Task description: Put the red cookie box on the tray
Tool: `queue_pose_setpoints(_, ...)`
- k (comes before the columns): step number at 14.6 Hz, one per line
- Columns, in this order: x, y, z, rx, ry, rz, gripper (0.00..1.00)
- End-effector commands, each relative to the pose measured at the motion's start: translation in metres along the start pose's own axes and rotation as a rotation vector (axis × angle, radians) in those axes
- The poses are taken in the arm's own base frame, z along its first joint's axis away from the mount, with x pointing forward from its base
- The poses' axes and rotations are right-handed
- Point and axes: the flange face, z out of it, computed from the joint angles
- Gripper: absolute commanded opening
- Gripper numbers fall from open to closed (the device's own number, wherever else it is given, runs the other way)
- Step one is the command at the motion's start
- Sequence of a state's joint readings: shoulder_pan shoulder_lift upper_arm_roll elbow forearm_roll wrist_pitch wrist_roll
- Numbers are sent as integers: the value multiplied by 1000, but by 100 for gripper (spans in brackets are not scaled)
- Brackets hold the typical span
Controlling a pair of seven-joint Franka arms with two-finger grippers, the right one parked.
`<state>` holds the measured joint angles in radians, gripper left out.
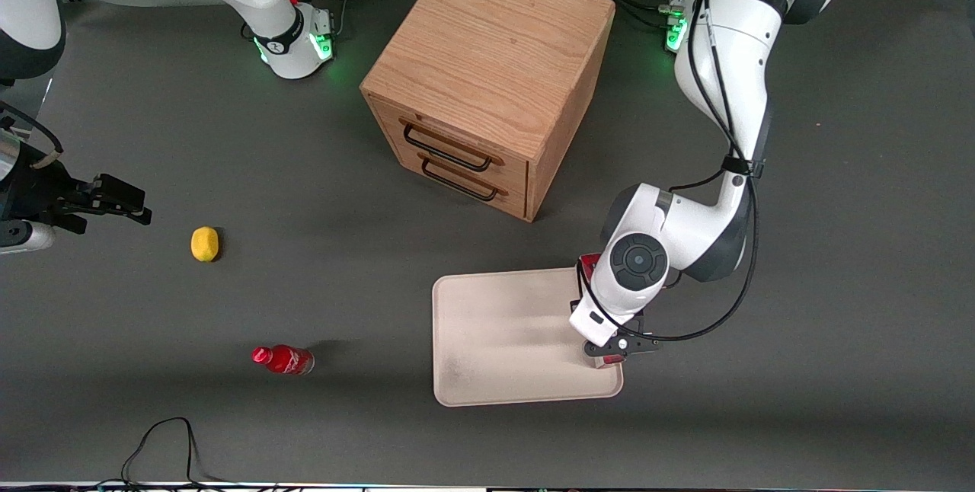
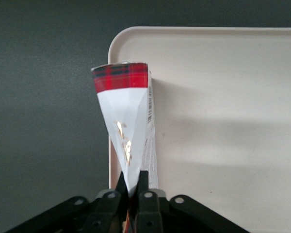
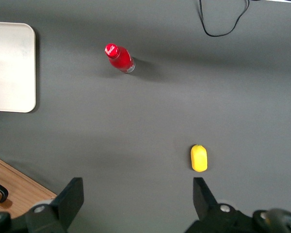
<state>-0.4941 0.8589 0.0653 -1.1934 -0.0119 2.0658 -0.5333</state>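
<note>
My gripper point(image 2: 133, 187) is closed on the red cookie box point(image 2: 128, 121), pinching it by its thin edges w/ both fingers point(image 2: 143, 187) pressed tight against the cardboard. In the wrist view the box runs away from my fingers, pale grey-white face showing, red tartan end panel at the tip, barcode strip along one side. The box sits over the tray point(image 2: 223, 121), right along the tray's rim near a rounded corner; I can't tell whether it's touching the tray surface or held just above it.

In the front view my gripper point(image 1: 615, 347) is at the tray's point(image 1: 503, 340) edge toward the working arm's end of the table, w/ my wrist covering most of the box point(image 1: 607, 361); only small bits of red show at each end. The tray is cream-white, rounded corners, low rim, faint grey smudge near the corner closest to the front camera.

Other things on the dark grey table point(image 1: 838, 286): a wooden drawer cabinet point(image 1: 487, 81) w/ two black-handled drawers, farther from the front camera than the tray. A small red bottle point(image 1: 283, 359) lies on its side toward the parked arm's end of the table, well apart from the tray. A yellow lemon point(image 1: 205, 244) lies farther from the camera than the bottle.
</note>
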Motion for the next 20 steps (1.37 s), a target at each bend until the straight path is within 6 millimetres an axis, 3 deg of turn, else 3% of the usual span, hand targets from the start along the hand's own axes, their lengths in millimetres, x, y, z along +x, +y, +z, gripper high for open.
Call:
queue_pose_setpoints(1, 4, 2, 3, 11, 19, 25, 100)
queue_pose_setpoints(5, -1, 2, -15, 25, -13, 26, 100)
queue_pose_setpoints(8, -5, 0, -59, 29, -48, 17, 100)
queue_pose_setpoints(10, -12, -4, -114, 35, -68, 13, 100)
queue_pose_setpoints(12, -24, -20, -185, 25, -66, 9, 100)
queue_pose_setpoints(15, -51, -48, -268, 30, -86, 5, 100)
queue_pose_setpoints(17, -67, -78, -324, 18, -64, -8, 100)
queue_pose_setpoints(20, -90, -139, -374, 4, -67, 21, 100)
